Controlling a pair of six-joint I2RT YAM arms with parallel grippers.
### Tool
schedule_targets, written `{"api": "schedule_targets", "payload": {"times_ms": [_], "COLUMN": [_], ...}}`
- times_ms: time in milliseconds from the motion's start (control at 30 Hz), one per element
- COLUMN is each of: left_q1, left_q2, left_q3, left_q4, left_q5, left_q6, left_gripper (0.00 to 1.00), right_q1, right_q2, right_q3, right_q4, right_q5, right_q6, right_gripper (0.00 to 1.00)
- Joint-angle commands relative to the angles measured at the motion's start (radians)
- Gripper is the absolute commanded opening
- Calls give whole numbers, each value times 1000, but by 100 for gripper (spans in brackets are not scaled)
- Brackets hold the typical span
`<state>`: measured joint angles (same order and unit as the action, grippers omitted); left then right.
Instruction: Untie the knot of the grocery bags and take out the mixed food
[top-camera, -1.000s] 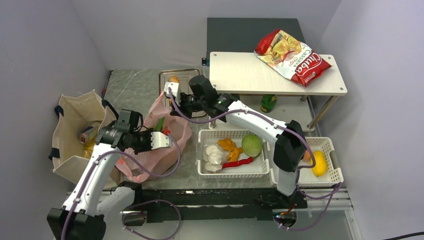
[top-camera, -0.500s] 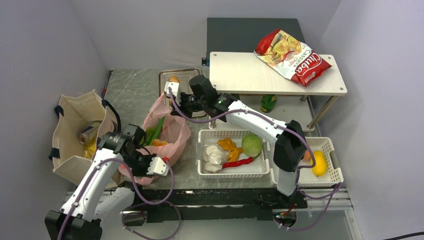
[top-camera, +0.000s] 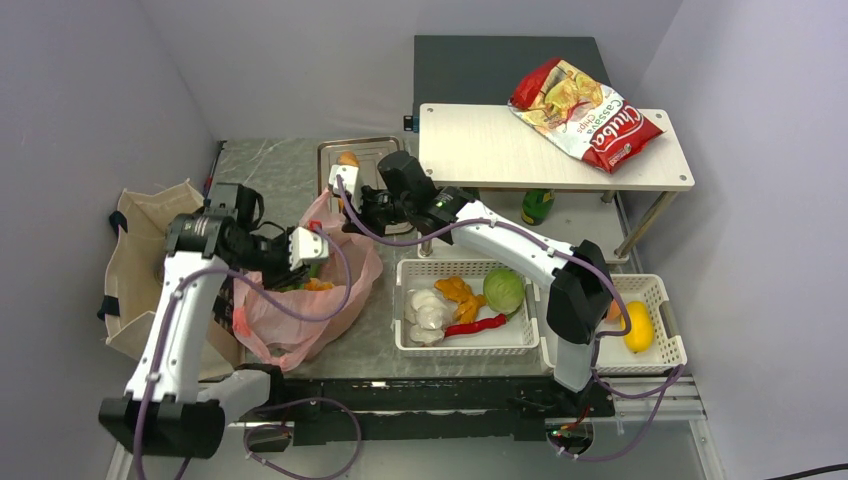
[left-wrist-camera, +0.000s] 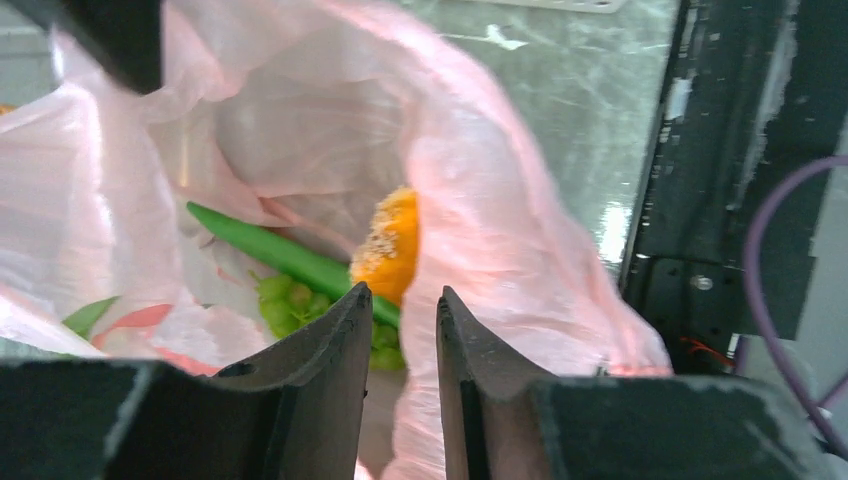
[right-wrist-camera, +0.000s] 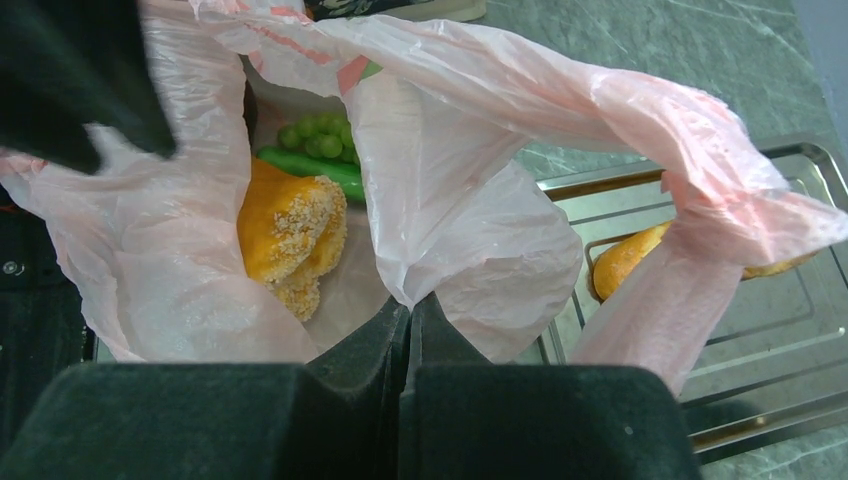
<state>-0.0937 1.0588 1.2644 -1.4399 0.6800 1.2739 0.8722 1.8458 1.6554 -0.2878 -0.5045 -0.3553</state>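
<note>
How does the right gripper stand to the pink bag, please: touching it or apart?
Touching. The right wrist view shows the right gripper, jaws shut, pinching a fold of the pink bag that runs straight into them.

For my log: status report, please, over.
Right gripper shut on pink bag rim; left gripper slightly open over its mouth. Bun, grapes, long green vegetable inside. No obstruction seen.

Translucent pink bag (right-wrist-camera: 470, 220), green grapes (right-wrist-camera: 315, 135), orange crumb-speckled bun (right-wrist-camera: 285, 235), beige tote (top-camera: 130, 250)

The left arm (top-camera: 175, 325) and right arm (top-camera: 510, 245) wear white shells between black joints. Purple cables (left-wrist-camera: 749, 262) trail alongside; the jaws are black.
</note>
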Motion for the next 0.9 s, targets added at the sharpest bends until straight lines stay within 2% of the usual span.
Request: {"api": "schedule_targets", "payload": {"times_ms": [0, 233, 333, 600, 633, 767, 867], "left_q1": [44, 40, 12, -50, -60, -89, -102], "left_q2": [68, 62, 41, 78, 77, 98, 140], "left_q3": [-24, -207, -305, -406, -416, -439, -438], "left_q4": [130, 376, 468, 399, 403, 394, 315], "left_q5": [30, -21, -68, -96, -101, -100, -89], "left_q6": [35, 111, 144, 232, 225, 209, 242], "left_gripper": [34, 34, 40, 88, 90, 94, 87], "right_q1": [0, 0, 1, 1, 1, 2, 1], "right_q2": [-32, -16, -9, 2, 3, 4, 6], "right_q3": [4, 19, 24, 23, 22, 20, 18], "right_q4": [25, 27, 27, 20, 18, 18, 13], "right_q5": [-14, -10, -11, -13, -11, -10, -6], "right_q6": [11, 26, 28, 24, 23, 20, 11], "right_gripper": [0, 0, 0, 0, 0, 0, 0]}}
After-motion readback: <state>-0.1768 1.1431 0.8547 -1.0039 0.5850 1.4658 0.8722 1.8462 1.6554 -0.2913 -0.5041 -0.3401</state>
